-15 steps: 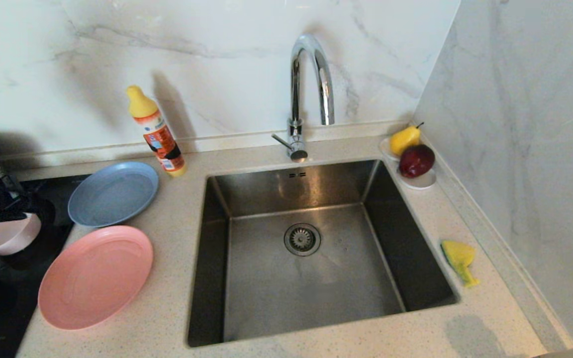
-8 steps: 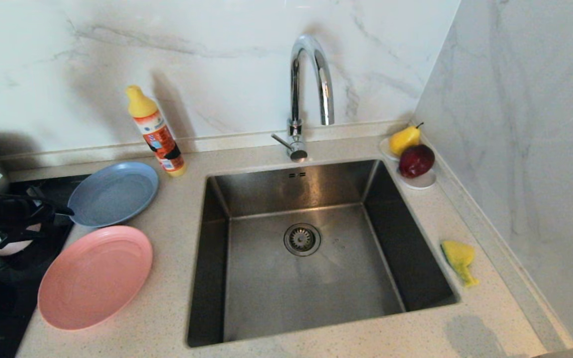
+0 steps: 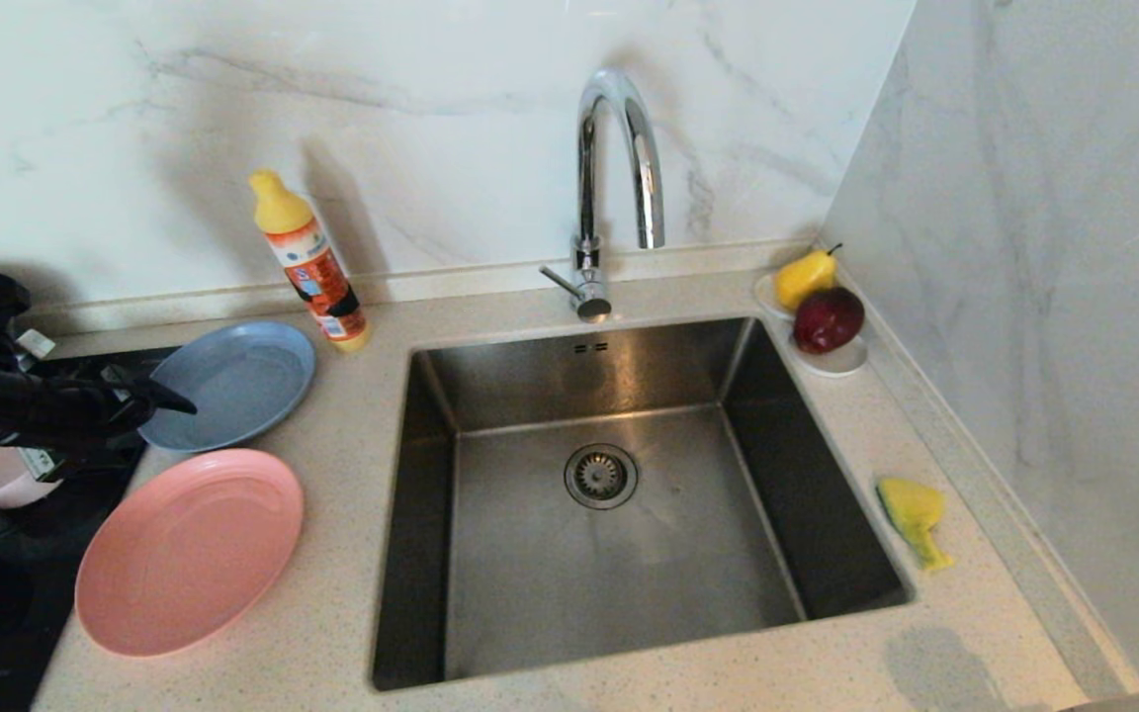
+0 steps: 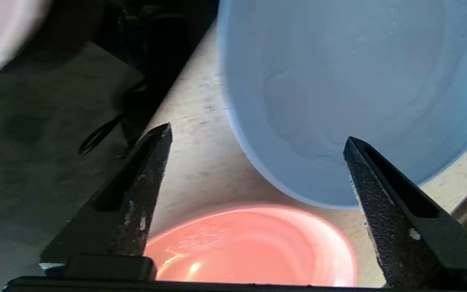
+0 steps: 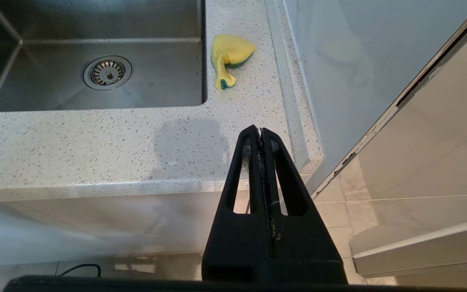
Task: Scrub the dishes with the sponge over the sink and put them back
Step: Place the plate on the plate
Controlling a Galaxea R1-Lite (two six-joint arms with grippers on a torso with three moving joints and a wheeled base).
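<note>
Left end effector (image 4: 258,140) open, empty, near blue plate (image 3: 233,381) at counter's left edge (right one closed, parked); grip rim squarely.

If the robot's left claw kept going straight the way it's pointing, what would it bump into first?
Most likely the grey-blue plate. The left gripper is open and aimed at its near rim, with the salmon-pink plate lower in the wrist view. Depth is hard to judge.

Brushed steel sink (image 3: 619,554), seemingly matte plates (image 3: 189,549)
</note>
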